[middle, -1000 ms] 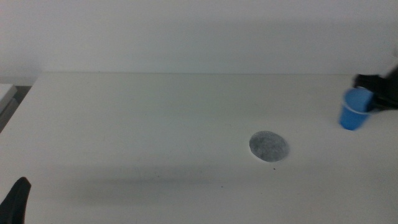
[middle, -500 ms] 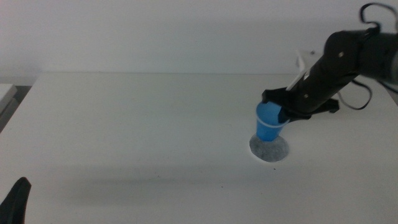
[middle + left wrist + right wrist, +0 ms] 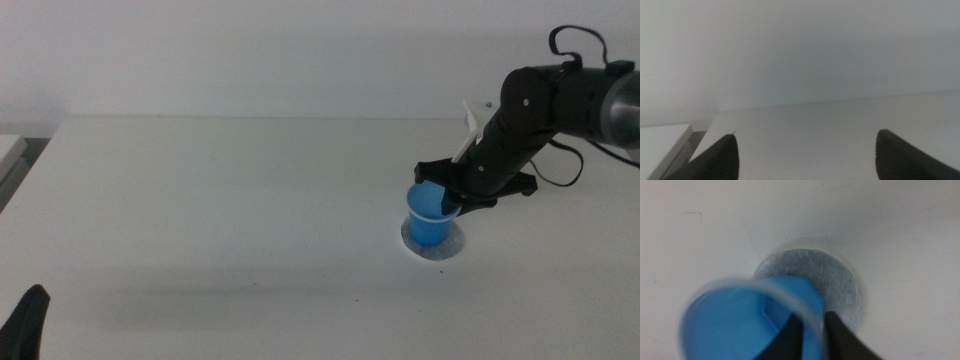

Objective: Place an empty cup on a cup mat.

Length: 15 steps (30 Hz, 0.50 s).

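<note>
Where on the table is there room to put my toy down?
The table is bare from its left edge across to the cup mat. It is crowded on the right, where the right gripper holds the cup on that mat. The left gripper waits at the near-left corner.

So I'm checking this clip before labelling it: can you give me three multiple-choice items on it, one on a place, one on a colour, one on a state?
1. Where is the cup?
A. Over the cup mat
B. At the table's far left edge
C. Beside the left hand

2. What colour is the cup?
A. Red
B. Blue
C. Green

3. How is the right hand?
A. Open, away from the cup
B. Shut on nothing
C. Shut on the cup's rim

Answers: 1 A, the mat shows under the cup's base; 2 B, bright blue in both views; 3 C, one jaw inside, one outside the wall.
</note>
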### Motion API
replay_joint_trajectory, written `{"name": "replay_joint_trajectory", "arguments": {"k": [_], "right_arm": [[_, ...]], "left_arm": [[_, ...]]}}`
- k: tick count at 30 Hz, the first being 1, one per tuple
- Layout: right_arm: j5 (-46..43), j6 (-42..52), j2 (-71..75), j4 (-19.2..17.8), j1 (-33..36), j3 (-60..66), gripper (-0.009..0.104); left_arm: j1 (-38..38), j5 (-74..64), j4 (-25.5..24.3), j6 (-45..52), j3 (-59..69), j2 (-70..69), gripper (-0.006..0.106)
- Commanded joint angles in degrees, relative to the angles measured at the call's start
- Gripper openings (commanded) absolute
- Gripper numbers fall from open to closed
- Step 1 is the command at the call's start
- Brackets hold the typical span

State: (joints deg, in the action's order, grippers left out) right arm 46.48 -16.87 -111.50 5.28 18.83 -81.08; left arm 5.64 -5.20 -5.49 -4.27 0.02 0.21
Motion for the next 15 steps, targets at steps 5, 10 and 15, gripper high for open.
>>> {"name": "replay_joint_trajectory", "arguments": {"k": [5, 10, 15], "right_arm": [[0.38, 0.56, 6.73, -1.08, 0.03, -0.68, 0.053], [1.69, 4.13, 15.29, -1.22, -0.99, -0.73, 0.088], [5.04, 10.73, 27.5, -1.64, -5.4, -0.5, 0.093]], "left_arm": [[0.05, 0.3, 0.39, -0.16, -0.02, -0.21, 0.094], [0.05, 0.3, 0.39, -0.16, -0.02, -0.21, 0.094], [0.05, 0.3, 0.39, -0.16, -0.02, -0.21, 0.094]]}}
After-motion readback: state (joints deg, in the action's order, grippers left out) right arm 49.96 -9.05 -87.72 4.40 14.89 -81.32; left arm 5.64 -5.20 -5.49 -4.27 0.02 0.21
